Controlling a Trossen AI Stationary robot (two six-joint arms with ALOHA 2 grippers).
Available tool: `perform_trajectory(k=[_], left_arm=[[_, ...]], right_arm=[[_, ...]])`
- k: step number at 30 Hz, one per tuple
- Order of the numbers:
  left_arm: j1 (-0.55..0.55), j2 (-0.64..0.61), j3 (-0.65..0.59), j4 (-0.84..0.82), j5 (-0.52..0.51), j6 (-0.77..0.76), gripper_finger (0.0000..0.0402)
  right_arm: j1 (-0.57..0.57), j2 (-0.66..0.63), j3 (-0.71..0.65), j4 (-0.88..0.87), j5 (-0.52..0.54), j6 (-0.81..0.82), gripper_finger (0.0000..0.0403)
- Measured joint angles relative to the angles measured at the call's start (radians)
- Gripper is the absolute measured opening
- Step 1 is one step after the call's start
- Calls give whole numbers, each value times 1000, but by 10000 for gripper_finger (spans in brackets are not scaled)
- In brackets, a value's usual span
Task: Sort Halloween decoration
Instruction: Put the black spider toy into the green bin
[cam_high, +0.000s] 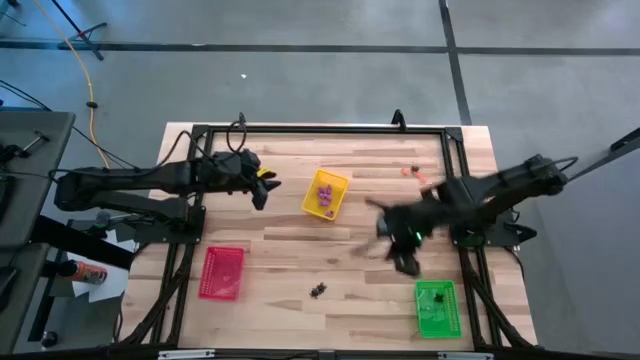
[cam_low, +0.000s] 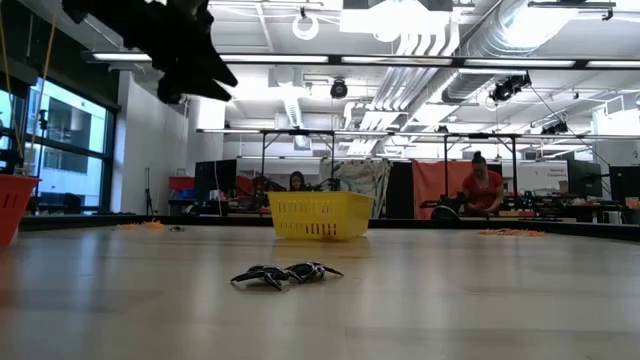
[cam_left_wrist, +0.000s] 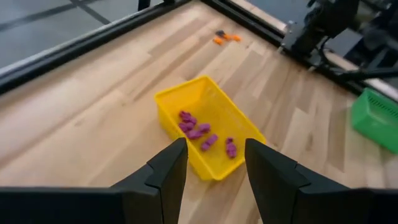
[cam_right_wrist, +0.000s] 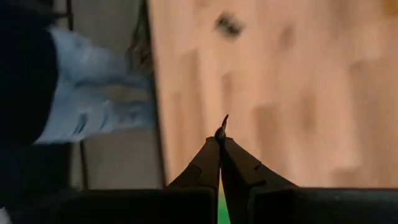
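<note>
Lettering is showing nowhere. Purple trinkets are lying in the yellow tray mid-bench, visible only from above; black trinkets are sitting near the front edge, orange trinkets near the back. Left gripper is hovering open, empty. Right gripper is pinching a small dark piece between the yellow and green trays.

No legible text, labels, brands or nos. anywhere on table, trays or arms.

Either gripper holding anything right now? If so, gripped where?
Left gripper: open and empty, beside the yellow tray. Right gripper: shut on a small dark trinket, pinched at its lower end by the fingertips.
</note>
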Motion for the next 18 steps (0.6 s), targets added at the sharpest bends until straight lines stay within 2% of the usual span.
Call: perform_trajectory(k=[6, 10, 12, 15, 18], left_arm=[[0, 6, -55, 93, 3, -54, 152], [1, 6, -55, 99, 3, -36, 150], [1, 6, -55, 100, 3, -27, 150], [1, 6, -55, 100, 3, -22, 151], [1, 6, -55, 100, 3, -20, 152]], right_arm=[[252, 10, -18, -9, 8, 389, 0], [378, 6, -140, 72, -74, 616, 0], [417, 6, -231, 192, -125, 695, 0], [446, 6, -365, 359, -116, 829, 0], [458, 6, -462, 422, -112, 909, 0]])
